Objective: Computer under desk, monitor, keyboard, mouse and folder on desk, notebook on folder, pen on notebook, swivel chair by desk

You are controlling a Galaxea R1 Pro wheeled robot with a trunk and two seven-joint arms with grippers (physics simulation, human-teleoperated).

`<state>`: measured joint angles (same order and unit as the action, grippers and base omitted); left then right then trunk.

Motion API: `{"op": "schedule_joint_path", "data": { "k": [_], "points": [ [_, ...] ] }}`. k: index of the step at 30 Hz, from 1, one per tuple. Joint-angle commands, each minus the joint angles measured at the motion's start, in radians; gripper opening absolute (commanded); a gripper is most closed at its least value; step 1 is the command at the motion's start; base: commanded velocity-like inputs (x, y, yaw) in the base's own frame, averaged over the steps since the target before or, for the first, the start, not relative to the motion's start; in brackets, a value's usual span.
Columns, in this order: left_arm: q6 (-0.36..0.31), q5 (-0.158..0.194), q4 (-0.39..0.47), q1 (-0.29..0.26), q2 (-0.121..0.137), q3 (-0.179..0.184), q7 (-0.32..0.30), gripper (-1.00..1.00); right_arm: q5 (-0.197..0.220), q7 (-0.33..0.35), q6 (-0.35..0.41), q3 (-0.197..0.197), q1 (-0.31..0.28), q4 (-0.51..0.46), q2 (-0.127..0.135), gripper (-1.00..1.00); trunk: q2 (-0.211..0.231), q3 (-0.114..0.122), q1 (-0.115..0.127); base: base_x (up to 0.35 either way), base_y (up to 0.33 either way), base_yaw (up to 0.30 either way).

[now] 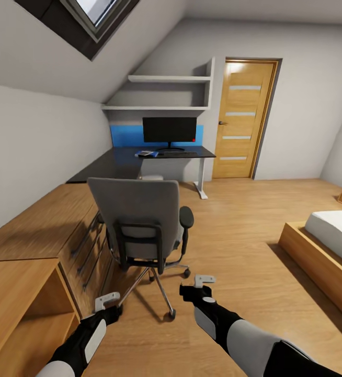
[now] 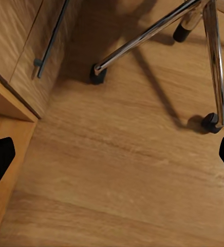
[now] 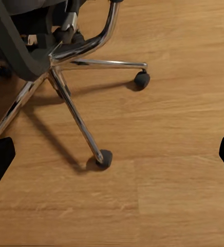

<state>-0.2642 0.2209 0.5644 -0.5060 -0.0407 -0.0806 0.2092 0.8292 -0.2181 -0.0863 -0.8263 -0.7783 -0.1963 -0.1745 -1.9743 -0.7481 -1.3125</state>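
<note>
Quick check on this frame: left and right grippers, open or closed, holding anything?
Left gripper: open, empty, low over the floor behind the swivel chair.
Right gripper: open, empty, also behind the chair.

No text, label, brand, number or sign can be read in these pictures — not on the monitor point(image 1: 169, 130) at the upper centre, which is a plain black screen, and not on the door point(image 1: 243, 121) at the upper right.
</note>
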Motion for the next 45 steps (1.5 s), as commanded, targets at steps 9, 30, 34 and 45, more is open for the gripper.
{"op": "schedule_joint_path", "data": {
  "k": [9,30,34,45],
  "points": [
    [-0.004,0.010,0.001,0.000,-0.015,-0.002,0.004,1.00,0.008,0.015,-0.004,-0.012,0.002,-0.005,0.000,1.00,-0.064,-0.029,-0.034,0.000,0.000,0.000],
    [0.000,0.006,-0.034,0.000,-0.028,0.000,-0.007,1.00,-0.078,0.091,-0.004,-0.018,0.003,-0.002,0.000,1.00,-0.113,-0.051,-0.061,0.029,0.000,0.036],
    [0.000,0.006,-0.034,0.000,-0.028,0.001,-0.007,1.00,-0.106,0.114,-0.004,-0.018,0.005,-0.001,0.000,1.00,-0.113,-0.051,-0.061,0.097,0.000,0.000],
    [-0.001,0.006,-0.038,0.000,-0.029,0.020,-0.008,1.00,-0.116,0.124,-0.004,-0.022,0.005,0.001,0.000,1.00,-0.113,-0.051,-0.061,0.140,0.000,0.000]
  ]
}}
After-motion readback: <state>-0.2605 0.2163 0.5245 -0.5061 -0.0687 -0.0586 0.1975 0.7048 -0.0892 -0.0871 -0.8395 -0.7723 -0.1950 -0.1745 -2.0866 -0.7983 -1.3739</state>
